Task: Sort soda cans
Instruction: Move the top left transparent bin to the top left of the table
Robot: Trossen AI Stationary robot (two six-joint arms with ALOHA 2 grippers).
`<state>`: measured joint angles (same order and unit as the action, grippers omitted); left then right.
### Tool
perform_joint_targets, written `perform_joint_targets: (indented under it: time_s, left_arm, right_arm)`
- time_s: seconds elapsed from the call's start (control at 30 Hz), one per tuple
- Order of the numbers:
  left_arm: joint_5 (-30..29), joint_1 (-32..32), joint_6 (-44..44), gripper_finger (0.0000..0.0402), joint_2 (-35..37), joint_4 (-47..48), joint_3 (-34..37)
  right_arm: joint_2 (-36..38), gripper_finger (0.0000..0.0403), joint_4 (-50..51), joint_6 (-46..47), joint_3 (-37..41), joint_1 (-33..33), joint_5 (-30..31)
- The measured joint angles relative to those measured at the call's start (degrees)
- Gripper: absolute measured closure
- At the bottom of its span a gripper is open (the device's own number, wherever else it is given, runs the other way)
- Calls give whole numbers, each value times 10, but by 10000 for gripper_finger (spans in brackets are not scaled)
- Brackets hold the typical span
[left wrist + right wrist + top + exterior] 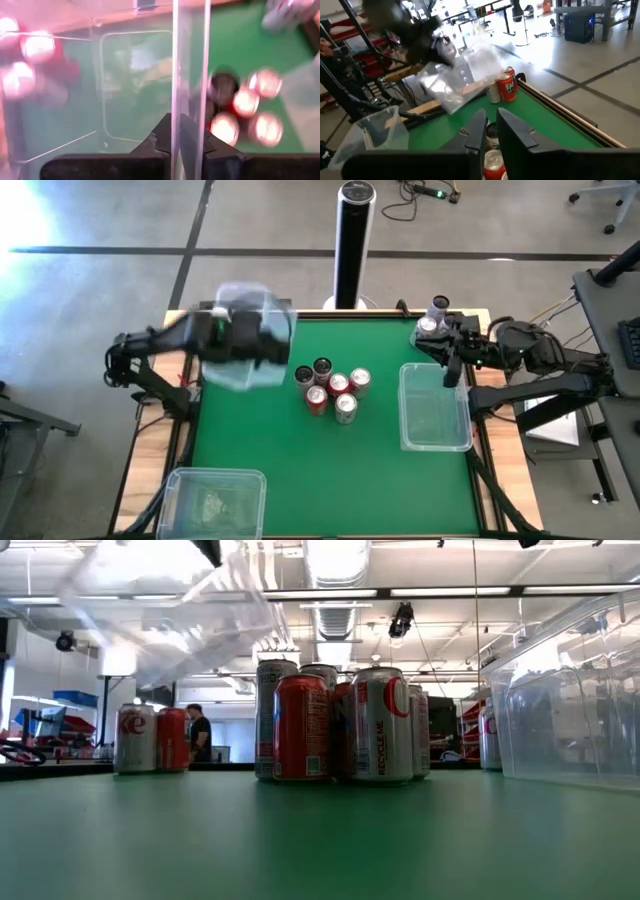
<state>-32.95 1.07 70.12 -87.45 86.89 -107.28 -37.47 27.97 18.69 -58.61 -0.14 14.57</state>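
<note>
Left arm reaches in over the bench's (300, 470) far left part. Left claw (176, 132) is clamped on the wall of a clear plastic bin (245, 335), fingers pinching the thin plastic edge between them. The bin is lifted off the green surface and tilted; in the low view it hangs high, above the cans and clear of the top. Through the bin wall, in the left wrist view, red blurs show, likely cans, too blurred to tell.

Two cans (152, 739), one silver-white and one red, stand side by side toward the far left of the bench in the low view; the right wrist view shows them at the bench's edge, near the raised bin.

At the near left corner a second clear bin (213, 500) sits on the bench.

Centre: a tight cluster of soda cans (333, 388), upright, touching or nearly so. Red, silver-white and at least one dark among them, six or so, silver tops up.

Beyond the bench's far edge, a tall black-and-silver post (355, 245) stands on the floor.

Right of the cluster: a third clear bin (433, 408), flat on the bench near the right edge.

Right arm waits over the far right corner. Right claw (491, 131) has fingers slightly apart, gripping nothing. Two cans (434, 317) stand at that corner beside it.
</note>
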Motion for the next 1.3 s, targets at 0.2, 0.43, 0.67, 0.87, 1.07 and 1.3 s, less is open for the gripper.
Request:
perform_joint_targets:
  time_s: [0.2, 0.43, 0.67, 0.87, 1.07, 1.3]
  left_arm:
    - [54, -164, -163, 401, -34, -120, -80]
    - [131, -267, -168, 401, -140, -106, -142]
    - [186, -284, -173, 401, -266, -60, -242]
    - [242, -310, -150, 401, -330, -14, -258]
    - [269, -315, -128, 401, -372, -14, -266]
    - [271, -320, -124, 401, -404, 23, -272]
  right_arm:
    - [-17, 365, -2, -14, 3, 0, 20]
    - [-28, 365, -2, -14, 3, 0, 26]
    - [-32, 365, -2, -10, 3, 0, 25]
    - [-35, 364, 24, 6, 5, 0, 0]
    - [-36, 364, 42, 7, 8, 0, -11]
    - [-36, 364, 58, 2, 8, 0, -13]
